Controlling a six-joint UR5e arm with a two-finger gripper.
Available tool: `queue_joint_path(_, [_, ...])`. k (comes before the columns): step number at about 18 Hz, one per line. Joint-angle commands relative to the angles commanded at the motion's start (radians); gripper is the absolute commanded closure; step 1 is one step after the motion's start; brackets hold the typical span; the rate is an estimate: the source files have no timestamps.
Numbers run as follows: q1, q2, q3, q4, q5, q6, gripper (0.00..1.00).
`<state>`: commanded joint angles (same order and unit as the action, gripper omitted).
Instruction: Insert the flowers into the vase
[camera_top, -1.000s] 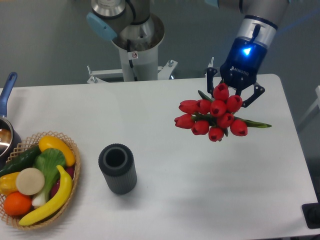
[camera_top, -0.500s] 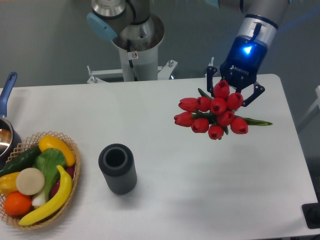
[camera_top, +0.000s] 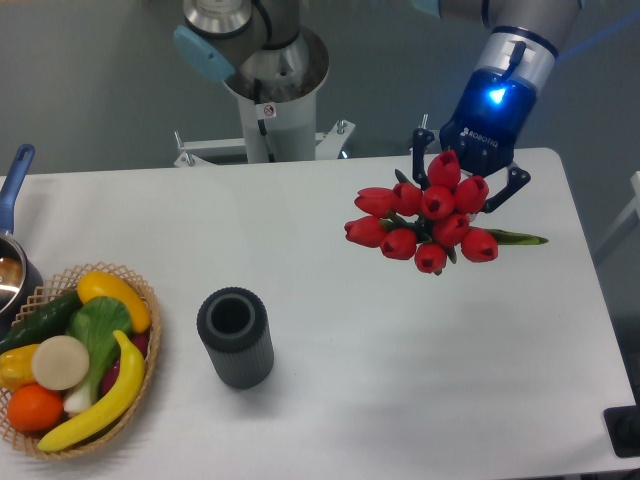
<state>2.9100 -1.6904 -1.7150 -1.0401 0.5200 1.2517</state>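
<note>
The flowers (camera_top: 425, 222) are held clamped in the pincer (camera_top: 470, 190), buds pointed toward the camera, stems hidden behind them.

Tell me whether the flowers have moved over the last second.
Yes. The flowers, held in the gripper, have risen slightly, judged against the table's far edge; the vase has stayed put.

The vase (camera_top: 236, 338) stands near the table's (camera_top: 330, 230) front left; a basket (camera_top: 150, 350) sits at the left edge, pot (camera_top: 12, 265) behind it. The flowers (camera_top: 425, 225) hang over the back right, in the gripper (camera_top: 468, 180).
</note>
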Motion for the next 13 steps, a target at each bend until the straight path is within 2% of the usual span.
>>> queue_joint_path(2, [-0.002, 0.000, -0.006, 0.023, -0.008, -0.002, 0.59])
queue_joint_path(5, [0.002, 0.006, -0.014, 0.028, -0.044, -0.018, 0.59])
queue_joint_path(8, [-0.009, -0.002, -0.014, 0.054, -0.129, -0.017, 0.59])
queue_joint_path(10, [-0.044, -0.032, -0.017, 0.109, -0.205, -0.008, 0.59])
queue_joint_path(13, [-0.087, -0.054, -0.015, 0.129, -0.247, -0.002, 0.59])
